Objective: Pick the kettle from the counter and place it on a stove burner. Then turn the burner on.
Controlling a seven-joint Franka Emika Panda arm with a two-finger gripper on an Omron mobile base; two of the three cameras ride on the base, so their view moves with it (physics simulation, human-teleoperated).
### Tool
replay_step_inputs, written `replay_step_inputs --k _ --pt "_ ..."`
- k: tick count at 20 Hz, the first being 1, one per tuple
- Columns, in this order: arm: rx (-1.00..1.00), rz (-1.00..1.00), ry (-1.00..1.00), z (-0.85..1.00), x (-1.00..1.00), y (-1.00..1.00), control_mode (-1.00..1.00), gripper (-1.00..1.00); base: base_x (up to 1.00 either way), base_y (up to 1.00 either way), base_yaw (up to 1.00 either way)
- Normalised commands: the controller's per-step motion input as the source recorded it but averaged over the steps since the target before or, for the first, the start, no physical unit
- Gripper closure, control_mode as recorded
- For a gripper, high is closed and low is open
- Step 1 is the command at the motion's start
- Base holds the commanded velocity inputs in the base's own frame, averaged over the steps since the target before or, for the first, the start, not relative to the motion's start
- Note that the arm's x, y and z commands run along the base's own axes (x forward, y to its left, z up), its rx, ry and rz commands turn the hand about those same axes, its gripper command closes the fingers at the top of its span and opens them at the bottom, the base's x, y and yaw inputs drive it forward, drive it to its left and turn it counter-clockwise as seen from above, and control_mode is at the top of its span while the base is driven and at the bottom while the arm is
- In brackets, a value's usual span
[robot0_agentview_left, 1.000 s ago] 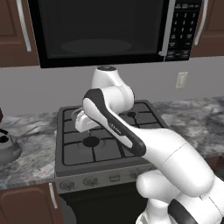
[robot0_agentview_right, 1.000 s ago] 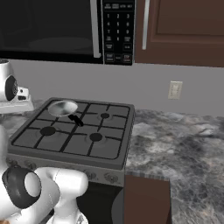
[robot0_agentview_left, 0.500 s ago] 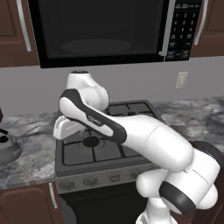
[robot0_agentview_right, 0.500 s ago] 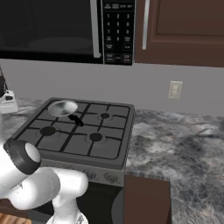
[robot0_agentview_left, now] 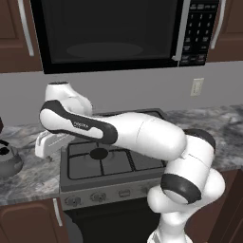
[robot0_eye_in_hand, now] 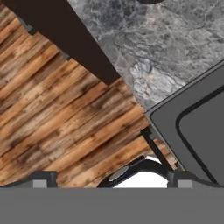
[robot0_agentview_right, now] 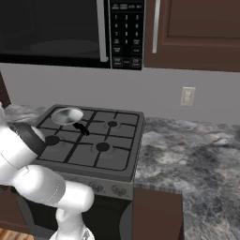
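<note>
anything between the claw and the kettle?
Bare grey marbled counter between the open claw and the kettle, per the left base view.

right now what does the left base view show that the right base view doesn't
Left base view: the kettle standing on the counter left of the stove. Right base view: a silver pan on the stove's back-left burner. Both: the stove, the microwave above it and the wall outlet.
</note>
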Motion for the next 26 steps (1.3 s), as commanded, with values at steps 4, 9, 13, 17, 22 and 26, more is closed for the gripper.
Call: replay_step_inputs --k 4,9,13,17,22,26 --pt "-0.01 0.14 -0.06 -0.07 0.08 0.69 -1.0 -1.0 0.0 0.0 0.0" --pt "0.0 0.08 -0.11 0.0 0.21 0.56 -1.0 -1.0 0.0 0.0 0.0" --pt "0.0 0.0 -0.12 0.0 0.32 0.37 -1.0 -1.0 0.0 0.0 0.0" --pt "0.0 0.0 -0.03 0.0 0.42 0.23 -1.0 -1.0 0.0 0.0 0.0" --pt "0.0 -0.02 0.0 -0.02 0.39 0.26 -1.0 -1.0 0.0 0.0 0.0" --pt "0.0 -0.04 0.0 -0.05 0.28 0.43 -1.0 -1.0 0.0 0.0 0.0"
